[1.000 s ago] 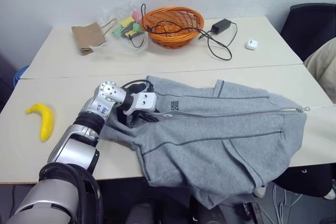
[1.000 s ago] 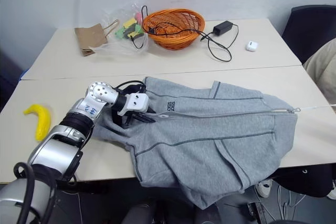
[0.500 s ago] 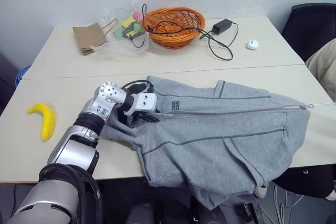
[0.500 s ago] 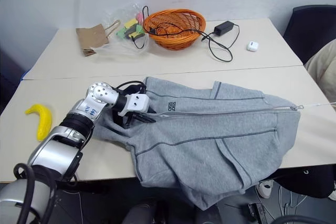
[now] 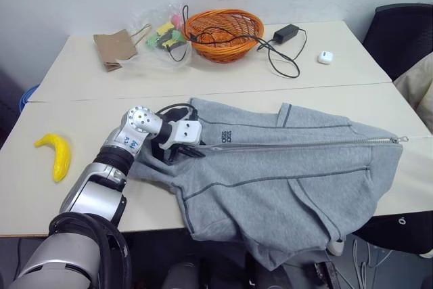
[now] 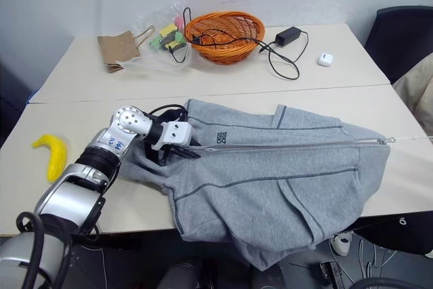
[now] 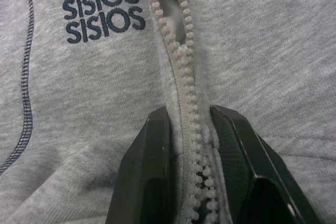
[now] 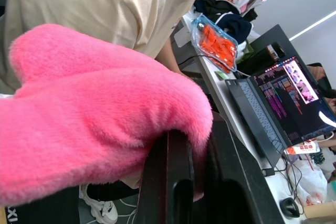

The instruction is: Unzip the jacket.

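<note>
Left wrist view shows my left gripper [image 7: 190, 166] clamped on the jacket [image 5: 284, 174] collar zipper [image 7: 184, 77] on the table [image 5: 223, 86], right gripper [image 8: 194, 182] clenched on pink plush [image 8: 94, 119]; that grip slipping could drag the fabric.
</note>
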Robot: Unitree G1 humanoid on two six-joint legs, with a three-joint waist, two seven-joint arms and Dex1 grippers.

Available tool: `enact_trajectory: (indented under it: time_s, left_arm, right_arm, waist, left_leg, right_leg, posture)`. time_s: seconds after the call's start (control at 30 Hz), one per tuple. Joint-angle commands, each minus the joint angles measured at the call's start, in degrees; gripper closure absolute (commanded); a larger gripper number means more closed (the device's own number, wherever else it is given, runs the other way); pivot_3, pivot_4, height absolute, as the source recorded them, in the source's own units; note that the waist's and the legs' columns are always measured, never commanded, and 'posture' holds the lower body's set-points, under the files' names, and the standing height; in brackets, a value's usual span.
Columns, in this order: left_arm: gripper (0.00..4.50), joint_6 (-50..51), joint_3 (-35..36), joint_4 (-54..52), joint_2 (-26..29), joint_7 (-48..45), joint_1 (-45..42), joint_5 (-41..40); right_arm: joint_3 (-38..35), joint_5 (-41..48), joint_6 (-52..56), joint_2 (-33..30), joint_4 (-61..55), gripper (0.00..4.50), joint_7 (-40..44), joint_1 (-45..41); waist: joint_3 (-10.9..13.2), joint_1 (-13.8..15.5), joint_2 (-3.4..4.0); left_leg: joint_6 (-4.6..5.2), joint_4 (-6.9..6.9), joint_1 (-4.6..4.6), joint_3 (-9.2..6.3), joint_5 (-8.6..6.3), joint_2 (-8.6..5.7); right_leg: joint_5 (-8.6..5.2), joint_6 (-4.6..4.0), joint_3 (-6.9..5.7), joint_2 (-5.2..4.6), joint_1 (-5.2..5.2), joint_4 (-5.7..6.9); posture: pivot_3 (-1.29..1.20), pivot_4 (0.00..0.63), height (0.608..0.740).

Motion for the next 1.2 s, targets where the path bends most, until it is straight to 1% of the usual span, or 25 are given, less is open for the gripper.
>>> enact_trajectory:
  time_s: [0.03,0.17,0.2,0.3,0.33,0.37,0.43,0.5,0.53,0.57,0.6,0.67,0.7,0.8,0.93,0.97,1.0,1.1,1.2]
  left_arm:
    - [3.25,1.37,-1.80,3.73,3.13,0.04,2.25,4.67]
    - [3.25,1.37,-1.83,3.94,2.80,0.52,2.20,4.68]
    - [3.25,1.41,-1.80,3.88,2.61,0.61,2.27,4.55]
    - [3.25,1.93,-1.31,3.08,1.88,-0.05,2.64,3.44]
    - [3.25,2.13,-1.12,2.87,1.73,-0.32,2.72,3.14]
    - [3.25,3.86,-0.13,1.52,1.23,-1.65,3.14,1.38]
    - [3.25,7.61,1.84,-1.49,0.42,-3.97,4.00,-1.90]
    - [3.25,13.10,4.36,-6.07,-0.23,-5.92,5.11,-5.63]
    - [3.25,17.27,5.91,-9.24,-0.40,-6.95,5.76,-8.11]
    - [3.27,20.91,7.06,-12.27,-0.33,-7.79,6.43,-10.06]
    - [3.08,25.02,8.15,-16.01,0.10,-8.84,7.29,-12.30]
    - [2.72,33.17,9.95,-23.67,1.58,-10.79,9.04,-16.51]
    - [2.38,37.08,10.94,-27.68,2.51,-11.38,10.05,-18.62]
    - [1.43,45.71,13.36,-36.55,4.92,-10.97,12.49,-22.94]
    - [0.11,55.81,17.76,-47.57,11.46,-11.47,15.97,-29.37]
    - [0.00,57.77,19.21,-50.03,13.79,-11.82,16.89,-30.92]
    - [0.00,59.44,20.45,-52.02,15.78,-12.05,17.60,-32.33]
    - [0.00,63.31,24.85,-55.97,22.62,-13.04,19.11,-36.14]
    - [0.00,64.46,30.71,-57.28,30.86,-14.83,21.01,-38.47]
  right_arm:
    - [-0.99,0.48,-0.27,-7.59,1.02,4.50,-3.38,-1.72]
    - [-0.87,0.83,0.07,-8.10,1.70,4.50,-2.92,-2.54]
    - [-0.92,1.38,0.45,-7.07,1.50,4.50,-1.64,-2.84]
    - [-1.13,5.00,2.87,-1.16,-1.29,4.50,7.67,-3.95]
    - [-1.07,5.81,3.43,-0.07,-2.05,4.50,9.84,-4.02]
    - [-1.23,10.30,7.72,4.44,-10.42,4.50,16.35,-0.91]
    - [-1.65,18.28,16.06,11.73,-28.42,4.50,24.47,6.80]
    - [-1.43,25.01,24.61,16.42,-47.66,4.50,27.32,14.93]
    - [-0.80,27.99,29.17,18.24,-56.80,4.50,27.53,18.03]
    - [-0.52,30.38,33.38,19.55,-64.77,4.18,26.99,20.52]
    - [-0.33,32.72,37.35,20.34,-70.99,3.85,26.61,22.14]
    - [-0.40,35.69,42.82,20.29,-77.34,3.37,26.70,23.49]
    - [-0.54,36.56,44.68,19.93,-78.94,2.97,27.04,23.63]
    - [-1.65,37.69,47.95,18.49,-80.72,1.96,28.03,23.71]
    - [-6.38,38.55,49.99,13.86,-81.10,0.50,33.39,25.20]
    - [-8.53,38.62,50.29,12.32,-81.02,0.14,35.85,26.37]
    - [-10.36,38.60,50.40,11.09,-80.90,0.03,37.89,27.35]
    - [-15.91,37.20,49.92,7.41,-79.42,0.03,44.15,30.30]
    - [-22.93,33.55,48.29,4.63,-76.39,0.03,51.81,35.19]
  waist:
    - [0.01,0.02,0.02]
    - [0.01,0.01,0.03]
    - [0.02,0.04,0.02]
    - [0.01,0.01,0.00]
    - [-0.02,-0.04,-0.07]
    - [-0.03,-0.08,-0.08]
    - [-0.08,-0.58,-0.27]
    - [-0.11,-0.28,-0.18]
    - [-0.11,0.10,0.10]
    - [-0.07,0.30,0.35]
    - [-0.12,0.62,0.53]
    - [-0.01,1.50,0.47]
    - [0.09,1.71,0.27]
    - [0.37,2.27,-0.23]
    - [0.45,2.79,-0.34]
    - [0.46,2.84,-0.35]
    - [0.48,2.85,-0.35]
    - [0.49,2.76,-0.37]
    - [0.58,2.69,-0.48]
  left_leg:
    - [0.00,-0.01,0.00,0.00,0.00,0.00]
    - [0.00,-0.01,0.00,0.00,-0.01,0.00]
    - [-0.01,-0.01,0.00,-0.02,-0.01,0.00]
    - [0.00,-0.01,-0.01,-0.03,-0.03,-0.01]
    - [0.00,-0.01,0.00,-0.05,-0.03,0.00]
    - [-0.01,-0.01,0.04,-0.09,-0.03,0.02]
    - [-0.05,-0.05,0.18,-0.09,-0.06,0.08]
    - [-0.10,-0.08,0.40,-0.16,-0.13,0.29]
    - [-0.10,-0.08,0.33,-0.25,-0.13,0.28]
    - [-0.11,-0.11,0.27,-0.26,-0.14,0.28]
    - [-0.10,-0.07,0.06,-0.26,-0.14,0.25]
    - [-0.02,0.22,-0.81,-0.27,-0.07,0.18]
    - [0.02,0.29,-1.02,-0.28,-0.01,0.15]
    - [0.09,0.68,-1.27,-0.49,0.00,0.12]
    - [0.33,0.99,-1.29,-0.67,-0.09,0.02]
    - [0.34,1.00,-1.29,-0.70,-0.10,-0.01]
    - [0.34,0.99,-1.29,-0.74,-0.10,-0.01]
    - [0.28,0.91,-1.29,-0.79,-0.13,0.00]
    - [0.26,0.84,-1.28,-0.82,-0.12,0.01]
  right_leg:
    - [0.00,0.00,0.00,0.00,-0.01,0.00]
    - [0.00,0.00,0.01,-0.01,-0.01,-0.01]
    - [0.00,0.00,0.01,-0.02,0.00,-0.02]
    - [0.00,0.00,-0.01,-0.04,0.02,-0.02]
    - [0.00,0.00,-0.02,-0.02,0.05,-0.03]
    - [0.00,0.00,-0.06,0.00,0.10,-0.04]
    - [0.00,0.00,-0.03,0.08,0.25,-0.10]
    - [0.00,0.00,-0.11,0.32,0.59,-0.29]
    - [0.00,0.00,-0.16,0.35,0.57,-0.28]
    - [0.00,0.01,-0.16,0.36,0.52,-0.15]
    - [0.00,0.01,-0.13,0.36,0.26,0.00]
    - [-0.01,0.01,-0.13,0.36,-0.56,0.32]
    - [0.00,0.01,-0.20,0.53,-0.75,0.35]
    - [0.02,0.05,-0.36,0.61,-0.71,0.36]
    - [0.16,0.26,-0.34,0.31,-0.41,0.21]
    - [0.16,0.26,-0.38,0.12,-0.41,0.18]
    - [0.16,0.26,-0.43,0.08,-0.40,0.17]
    - [0.13,0.22,-0.55,0.08,-0.37,0.11]
    - [0.13,0.22,-0.63,0.11,-0.32,-0.06]
  posture:
    - [0.00,0.150,0.740]
    - [0.00,0.150,0.740]
    - [0.00,0.150,0.740]
    - [0.00,0.150,0.740]
    - [0.00,0.150,0.740]
    - [0.00,0.150,0.740]
    - [0.00,0.150,0.740]
    - [0.00,0.150,0.740]
    - [0.00,0.150,0.740]
    - [0.00,0.150,0.740]
    - [0.00,0.150,0.740]
    - [0.00,0.150,0.740]
    - [0.00,0.150,0.740]
    - [0.00,0.150,0.740]
    - [0.00,0.150,0.740]
    - [0.00,0.150,0.740]
    - [0.00,0.150,0.740]
    - [0.00,0.150,0.740]
    - [0.00,0.150,0.740]
